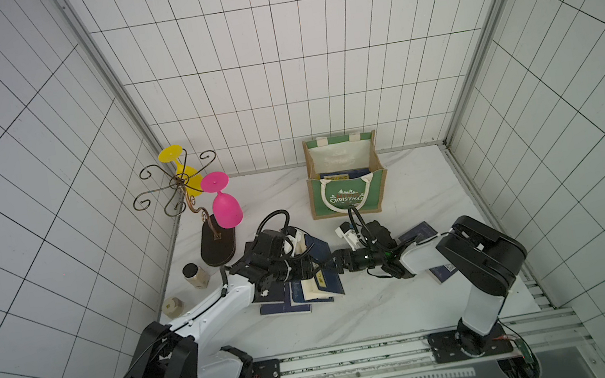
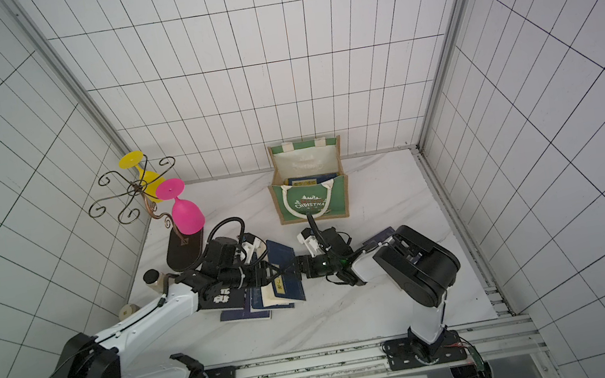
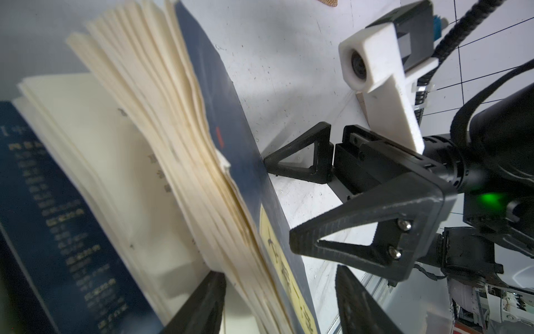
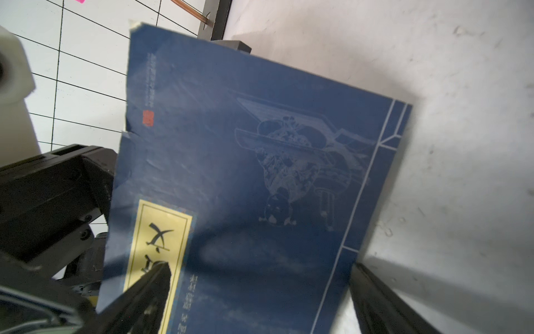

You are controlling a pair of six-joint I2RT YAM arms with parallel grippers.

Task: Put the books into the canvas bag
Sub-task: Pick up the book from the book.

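Navy book was stood on edge, pgs fanned; L pincer was spread round it, unclamped; R pincer was released wide, tip vs cover.

Bright, even overhead light, soft shadows on the counter; wall tiles bent by wide-angle distortion toward edges. Near pages of open book blurred in left wrist view; right wrist view dimmer, hazy

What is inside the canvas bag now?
Navy blue books show inside the canvas bag, against its white lining. The front wall hides their lower parts, so their number is unclear.
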